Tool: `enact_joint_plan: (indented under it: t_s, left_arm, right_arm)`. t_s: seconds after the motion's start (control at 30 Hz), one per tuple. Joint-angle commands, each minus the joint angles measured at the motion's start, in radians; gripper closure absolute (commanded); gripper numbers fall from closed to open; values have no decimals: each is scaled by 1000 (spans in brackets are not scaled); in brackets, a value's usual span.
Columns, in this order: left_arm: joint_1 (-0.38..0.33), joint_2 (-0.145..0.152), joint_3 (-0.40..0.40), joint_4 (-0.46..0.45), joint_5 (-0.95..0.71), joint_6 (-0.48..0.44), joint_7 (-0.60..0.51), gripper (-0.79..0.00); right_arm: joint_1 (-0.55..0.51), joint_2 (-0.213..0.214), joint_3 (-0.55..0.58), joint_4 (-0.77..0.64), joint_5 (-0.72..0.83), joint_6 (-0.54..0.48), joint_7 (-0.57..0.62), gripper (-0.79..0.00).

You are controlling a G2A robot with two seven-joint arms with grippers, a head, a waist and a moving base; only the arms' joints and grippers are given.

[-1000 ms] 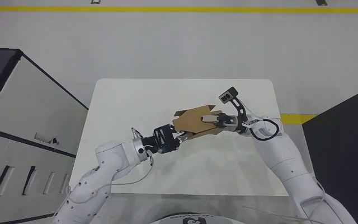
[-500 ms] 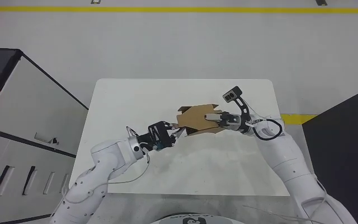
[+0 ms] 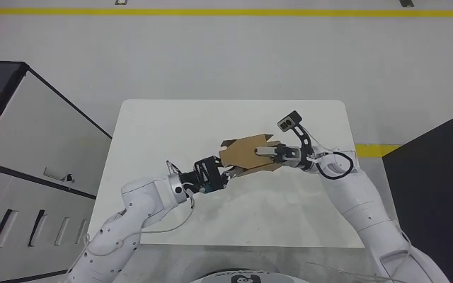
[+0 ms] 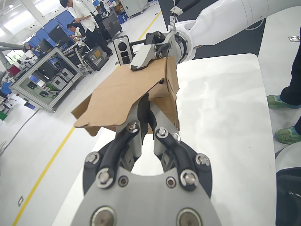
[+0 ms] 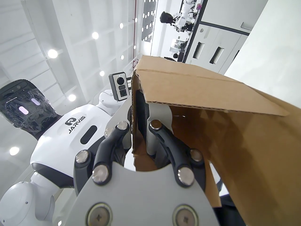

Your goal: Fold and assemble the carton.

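Right gripper (image 5: 140,116) is clamped on one edge panel of the carton (image 3: 244,154). Left gripper (image 4: 144,109) pinches the opposite flap. The half-folded carton sits between them, over the white table (image 3: 283,212). Farther out are a grey floor, a yellow line (image 3: 212,11) and a cabinet (image 3: 42,120) on the left gripper's side.

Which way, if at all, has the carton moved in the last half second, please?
Yes: the carton has shifted slightly toward the robot, away from the far edge of the table, back to where it was a second ago.
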Motion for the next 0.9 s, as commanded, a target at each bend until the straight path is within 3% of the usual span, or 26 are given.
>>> enact_joint_plan:
  t_s: [0.0, 0.87]
  left_arm:
    - [-2, 0, 6, 1, 1, 0, 0, 0]
    - [5, 8, -10, -8, -6, 19, 1, 0]
  right_arm:
    - [0, -1, -2, 0, -1, 1, 1, 0]
    - [-12, 3, 31, 5, 6, -5, -1, 0]
